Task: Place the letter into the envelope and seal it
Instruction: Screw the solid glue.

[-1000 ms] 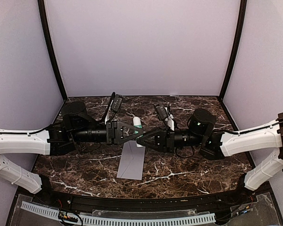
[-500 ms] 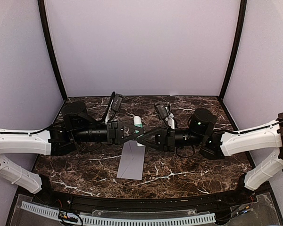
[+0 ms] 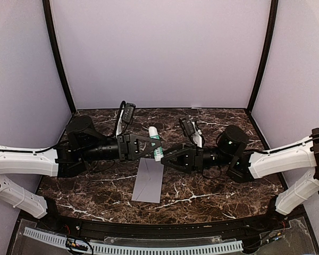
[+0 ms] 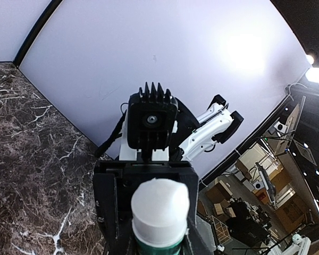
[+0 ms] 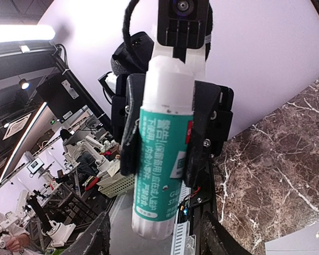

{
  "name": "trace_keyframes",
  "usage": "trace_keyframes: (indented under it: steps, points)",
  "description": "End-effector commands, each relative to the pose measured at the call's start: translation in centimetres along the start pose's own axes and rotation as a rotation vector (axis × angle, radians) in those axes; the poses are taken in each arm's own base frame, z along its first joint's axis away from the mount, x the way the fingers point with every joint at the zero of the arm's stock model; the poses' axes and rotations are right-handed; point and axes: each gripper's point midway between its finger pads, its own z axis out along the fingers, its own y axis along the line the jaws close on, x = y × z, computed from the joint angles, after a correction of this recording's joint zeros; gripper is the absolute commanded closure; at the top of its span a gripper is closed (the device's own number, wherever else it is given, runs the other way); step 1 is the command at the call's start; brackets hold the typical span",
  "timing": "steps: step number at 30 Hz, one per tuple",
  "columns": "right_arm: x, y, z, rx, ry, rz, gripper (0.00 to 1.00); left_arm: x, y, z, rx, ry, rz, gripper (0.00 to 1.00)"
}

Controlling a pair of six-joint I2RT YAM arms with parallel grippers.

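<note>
The right tool [image 3: 168,156] has drawn back toward the tabletop's right edge, its black fingers now spread. The left tool [image 3: 152,147] pinches the white-capped, green-labelled cylindrical glue stick [image 5: 165,143]. Beneath them, the plain light-grey paper envelope [image 3: 148,183] lies flat on the white-veined brown marble tabletop [image 3: 212,186], mid-front.

a dark brown marble-pattern table [image 3: 212,194] with white veins is shown. one plain light-grey envelope [image 3: 148,185] is laid flat on it, near the middle and closer to the near edge than to the back. it is set lengthwise front to back and slightly tilted, with the near end shifted left. its far end is mostly in view in the top view. a pale grey corner is seen against the marble at the bottom right of the right wrist view, and cannot be identified for certain.
</note>
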Motion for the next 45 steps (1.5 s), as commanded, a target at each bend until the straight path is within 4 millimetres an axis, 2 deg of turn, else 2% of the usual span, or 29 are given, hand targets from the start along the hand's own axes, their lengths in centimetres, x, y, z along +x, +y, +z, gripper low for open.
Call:
trace_keyframes:
  steps: [1, 5, 11, 20, 22, 28, 35, 40, 45]
  points:
    - [-0.5, 1.8, 0.2, -0.085, -0.020, -0.028, 0.45, -0.8, -1.7, -0.3, 0.069, -0.036, 0.026, 1.00]
    - [-0.8, 2.2, 0.5, -0.098, -0.023, -0.041, 0.46, -1.0, -2.1, -0.4, 0.085, -0.047, 0.028, 1.00]
    - [-1.0, 2.1, 1.0, -0.099, -0.027, -0.039, 0.60, -0.9, -2.3, -0.3, 0.103, -0.042, 0.020, 1.00]
    - [-1.8, 2.2, 1.4, -0.128, -0.074, -0.027, 0.62, -0.5, -2.1, -0.4, 0.107, -0.034, 0.009, 1.00]
    - [-1.9, 2.0, 1.6, -0.120, -0.078, -0.026, 0.66, -0.3, -1.9, -0.4, 0.101, -0.029, 0.007, 1.00]
    - [-1.9, 1.8, 1.6, -0.104, -0.078, -0.026, 0.89, -0.1, -1.9, -0.4, 0.102, -0.024, 0.001, 1.00]
    - [-1.8, 1.1, 1.4, -0.048, -0.072, -0.028, 1.00, -0.3, -1.7, -0.5, 0.085, -0.034, 0.014, 1.00]
    - [-2.5, -0.3, 0.9, 0.084, -0.091, -0.047, 1.00, -0.1, -0.2, -0.6, 0.009, -0.036, 0.029, 1.00]
    - [-2.9, -3.6, 0.4, 0.306, -0.082, -0.046, 1.00, 0.6, 2.5, -0.8, -0.120, -0.031, 0.004, 1.00]
